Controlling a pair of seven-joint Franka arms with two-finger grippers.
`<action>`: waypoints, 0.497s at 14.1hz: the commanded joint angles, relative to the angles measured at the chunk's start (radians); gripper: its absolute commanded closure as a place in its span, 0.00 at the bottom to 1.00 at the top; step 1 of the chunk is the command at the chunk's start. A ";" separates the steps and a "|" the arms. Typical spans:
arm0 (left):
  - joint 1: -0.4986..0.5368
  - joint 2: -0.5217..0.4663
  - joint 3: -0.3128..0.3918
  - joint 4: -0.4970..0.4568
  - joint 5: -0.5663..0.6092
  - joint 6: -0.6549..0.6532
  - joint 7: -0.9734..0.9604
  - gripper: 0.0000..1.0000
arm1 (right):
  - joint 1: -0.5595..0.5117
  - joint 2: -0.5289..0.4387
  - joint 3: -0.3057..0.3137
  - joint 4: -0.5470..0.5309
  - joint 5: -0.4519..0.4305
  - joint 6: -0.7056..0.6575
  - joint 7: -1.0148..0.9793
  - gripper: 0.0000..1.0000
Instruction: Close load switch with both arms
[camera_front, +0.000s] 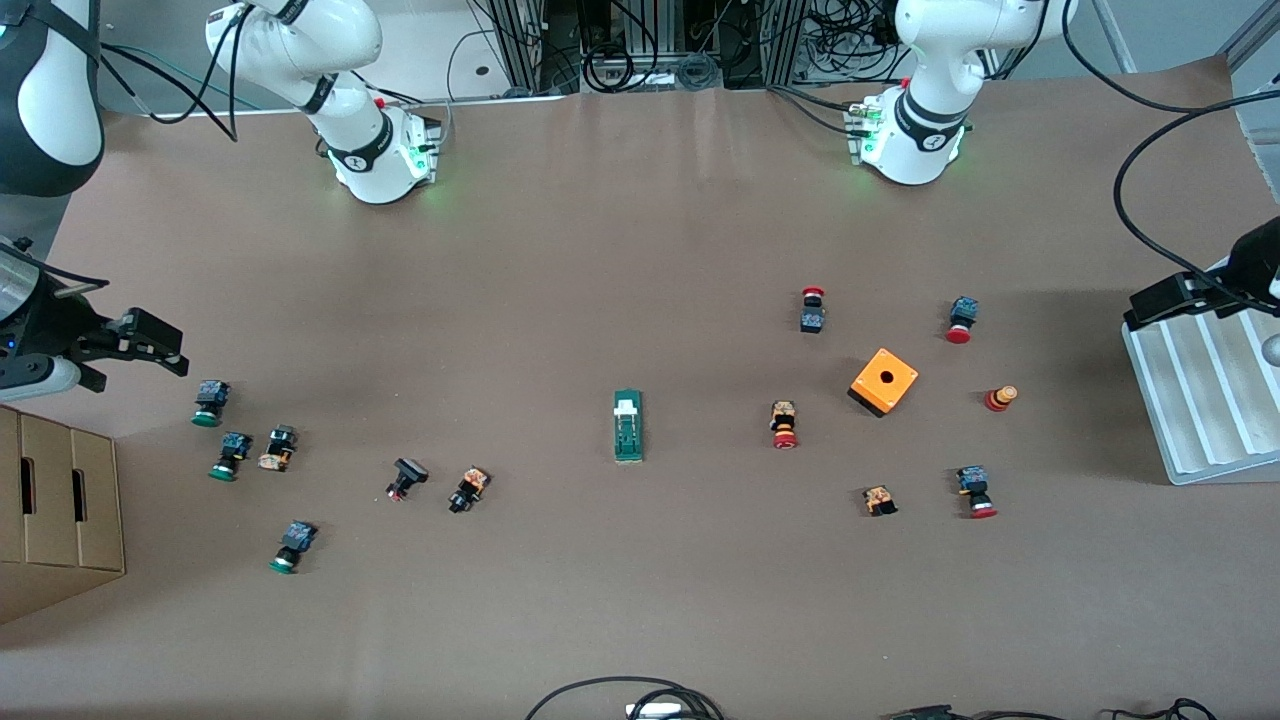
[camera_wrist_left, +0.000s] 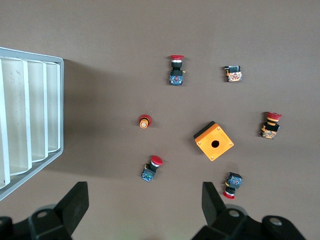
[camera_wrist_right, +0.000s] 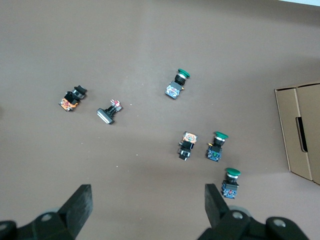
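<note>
Left gripper (camera_wrist_left: 142, 207) with fingers wide, holding nothing, above red-capped push buttons (camera_wrist_left: 151, 168) and orange box (camera_wrist_left: 214, 140), right gripper (camera_wrist_right: 147, 207) also wide and free, over green-capped push buttons (camera_wrist_right: 231, 181), load switch (camera_front: 628, 425) on table (camera_front: 640, 600) between both grippers, well apart from each

No text, label, brand name or number can be read anywhere in these views. The only sign is a small dark emblem on the white base of each arm (camera_front: 930, 140), too small to make out. The load switch (camera_front: 628, 426), the orange box (camera_front: 884, 381) and the cardboard carton (camera_front: 55, 510) carry no legible markings.
</note>
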 joint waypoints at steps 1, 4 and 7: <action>0.004 0.004 -0.002 0.012 -0.009 0.004 -0.012 0.00 | 0.003 -0.010 -0.001 -0.005 0.017 0.002 -0.003 0.00; 0.006 0.004 -0.002 0.012 -0.009 0.004 -0.011 0.00 | 0.004 -0.004 -0.001 0.002 0.022 0.002 0.000 0.00; 0.004 0.012 -0.002 0.012 -0.012 0.004 -0.011 0.00 | 0.004 -0.004 -0.001 0.002 0.022 0.002 0.000 0.00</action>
